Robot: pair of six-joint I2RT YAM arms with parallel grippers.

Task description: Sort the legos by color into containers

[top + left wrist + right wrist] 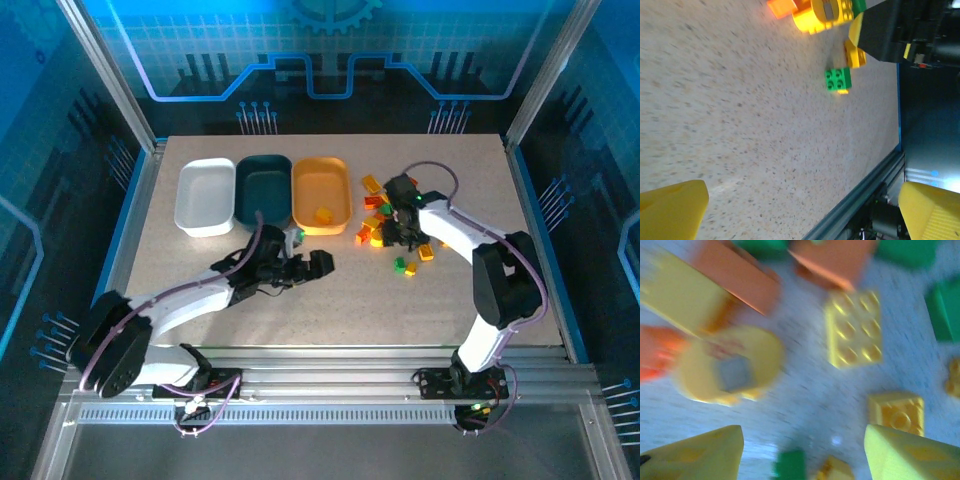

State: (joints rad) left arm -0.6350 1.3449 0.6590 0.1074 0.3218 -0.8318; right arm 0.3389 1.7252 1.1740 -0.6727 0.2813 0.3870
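The left fingers (670,207) stand spread wide and empty over the speckled surface (740,125). The right fingers (695,452) hang parted, gripping nothing, above the small red-orange, yellow and green plastic legos (373,204) scattered just right of the shallow orange plastic tub (315,180).

Nothing legible here: no text, label, brand, number or sign can be read on any surface.

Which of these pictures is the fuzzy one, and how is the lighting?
Right wrist view: smeared by blur, the round yellow piece soft-edged. Left wrist view: sharper, the green brick crisp. Top view: even light on the table, blue glow behind.
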